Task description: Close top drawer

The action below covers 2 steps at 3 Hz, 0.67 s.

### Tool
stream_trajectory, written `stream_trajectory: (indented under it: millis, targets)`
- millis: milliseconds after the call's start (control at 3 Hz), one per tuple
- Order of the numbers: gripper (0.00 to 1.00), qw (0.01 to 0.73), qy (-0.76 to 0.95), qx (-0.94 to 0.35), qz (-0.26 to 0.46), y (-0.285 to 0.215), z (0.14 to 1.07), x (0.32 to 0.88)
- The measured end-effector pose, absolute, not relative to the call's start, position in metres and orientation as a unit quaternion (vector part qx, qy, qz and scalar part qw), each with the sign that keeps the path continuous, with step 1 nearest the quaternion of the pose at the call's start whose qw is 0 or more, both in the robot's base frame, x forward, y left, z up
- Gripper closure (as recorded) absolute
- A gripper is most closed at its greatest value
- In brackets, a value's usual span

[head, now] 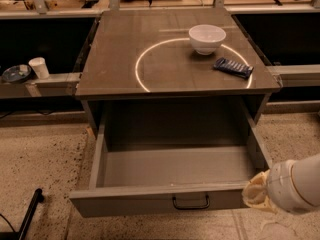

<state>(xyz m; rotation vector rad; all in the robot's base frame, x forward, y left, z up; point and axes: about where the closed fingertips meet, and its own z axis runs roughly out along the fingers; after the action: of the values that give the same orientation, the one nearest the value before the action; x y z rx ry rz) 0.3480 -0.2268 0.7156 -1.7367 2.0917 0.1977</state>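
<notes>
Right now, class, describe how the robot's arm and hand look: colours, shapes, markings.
The hand, at the front right corner of the top drawer, is cream-yellow and lumpy. Behind it the arm is a smooth white rounded cylinder with a thin tan ring. No cables or lettering show.

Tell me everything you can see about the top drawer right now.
The top drawer is a wide, deep grey box, pulled far out beneath the tabletop, nothing visible inside. Its flat front panel carries a small black loop handle at centre. The tool sits at its front right corner, contact unclear.
</notes>
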Motion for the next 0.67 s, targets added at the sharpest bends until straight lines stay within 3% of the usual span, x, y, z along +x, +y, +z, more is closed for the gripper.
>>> stream_trajectory:
  millis: [333,667]
  targets:
    - [1.00,0.162,0.746,-0.643,0.067,-0.226,0.676,0.326]
    - [1.00,0.161,0.747,-0.642,0.063,-0.222,0.652,0.323]
